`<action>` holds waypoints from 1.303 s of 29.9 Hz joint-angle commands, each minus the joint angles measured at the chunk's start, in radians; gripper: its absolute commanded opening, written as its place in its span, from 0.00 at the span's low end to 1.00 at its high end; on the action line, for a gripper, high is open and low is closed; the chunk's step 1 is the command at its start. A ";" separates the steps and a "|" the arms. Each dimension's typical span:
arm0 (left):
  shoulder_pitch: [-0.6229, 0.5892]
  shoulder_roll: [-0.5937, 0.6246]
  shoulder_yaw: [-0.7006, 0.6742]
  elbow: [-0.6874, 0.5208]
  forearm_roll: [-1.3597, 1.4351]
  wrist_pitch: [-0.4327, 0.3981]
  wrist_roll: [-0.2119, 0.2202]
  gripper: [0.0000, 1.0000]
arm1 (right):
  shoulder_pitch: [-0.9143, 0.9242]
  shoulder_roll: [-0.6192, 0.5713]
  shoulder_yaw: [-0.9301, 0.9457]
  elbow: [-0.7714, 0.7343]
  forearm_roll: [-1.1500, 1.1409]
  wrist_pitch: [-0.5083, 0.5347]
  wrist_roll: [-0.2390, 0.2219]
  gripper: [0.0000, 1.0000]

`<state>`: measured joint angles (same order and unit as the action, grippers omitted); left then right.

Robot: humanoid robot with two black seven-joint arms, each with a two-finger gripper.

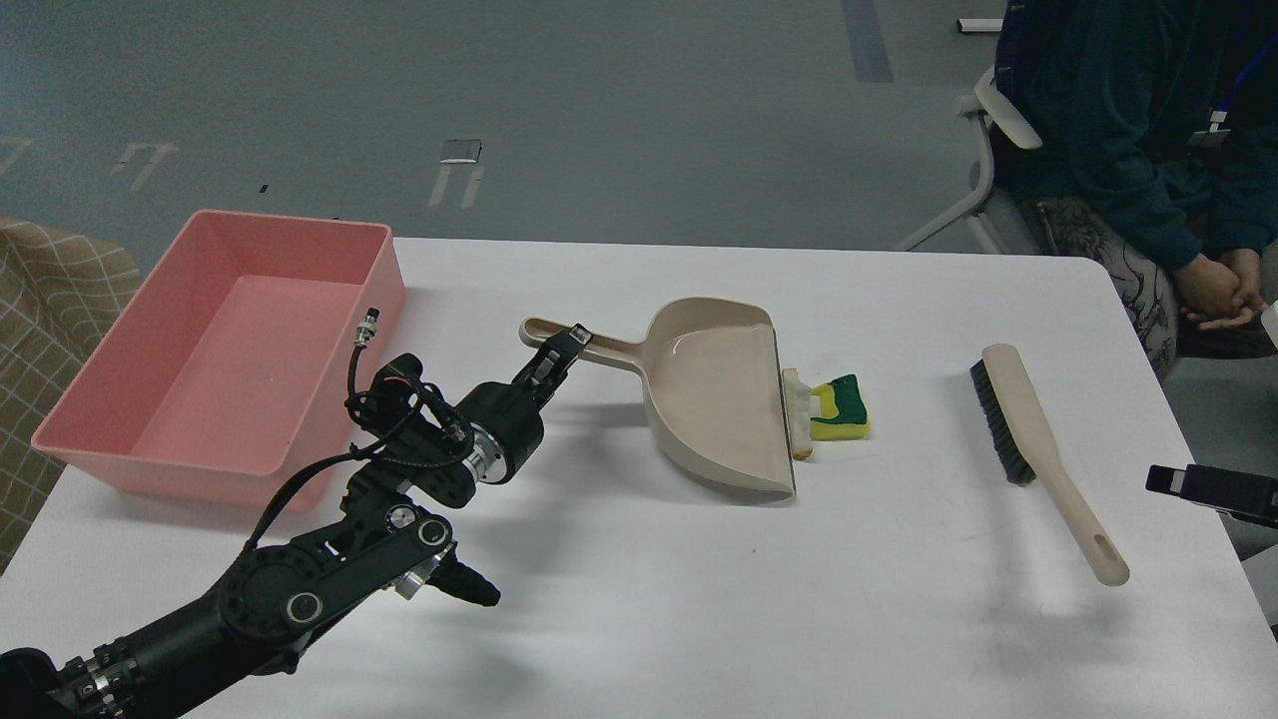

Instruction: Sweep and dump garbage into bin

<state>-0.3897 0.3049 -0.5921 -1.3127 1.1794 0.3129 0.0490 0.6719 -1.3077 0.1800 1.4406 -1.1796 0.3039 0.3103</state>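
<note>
Left arm: reaches in low from the dustpan's point(714, 394) handle side, bent upward at the elbow.
Left gripper point(571, 345): pinches the dustpan's handle.
Right gripper point(1168, 481): only a dark tip shows past the brush point(1038, 439); cannot tell its state.
Count: one bin, one dustpan, one brush, two garbage pieces.
Bin point(130, 439): salmon-pink tub, beyond the dustpan's handle end.
Sponge point(841, 409): yellow and green, just beside the dustpan's lip.
Strip point(797, 414): off-white, touching the dustpan's lip.
</note>
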 commanded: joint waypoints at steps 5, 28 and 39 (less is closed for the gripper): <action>0.003 -0.001 -0.005 0.000 0.000 0.000 0.000 0.00 | -0.002 0.042 -0.002 0.023 -0.008 0.000 -0.051 0.91; 0.006 0.002 -0.006 -0.002 0.002 0.002 0.000 0.00 | -0.025 0.139 -0.007 0.024 -0.045 -0.006 -0.074 0.71; 0.008 0.005 -0.006 -0.008 0.002 0.002 -0.001 0.00 | -0.029 0.139 -0.007 0.027 -0.046 -0.006 -0.074 0.63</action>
<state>-0.3831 0.3085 -0.5983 -1.3182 1.1812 0.3145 0.0476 0.6428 -1.1689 0.1734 1.4673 -1.2255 0.2975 0.2361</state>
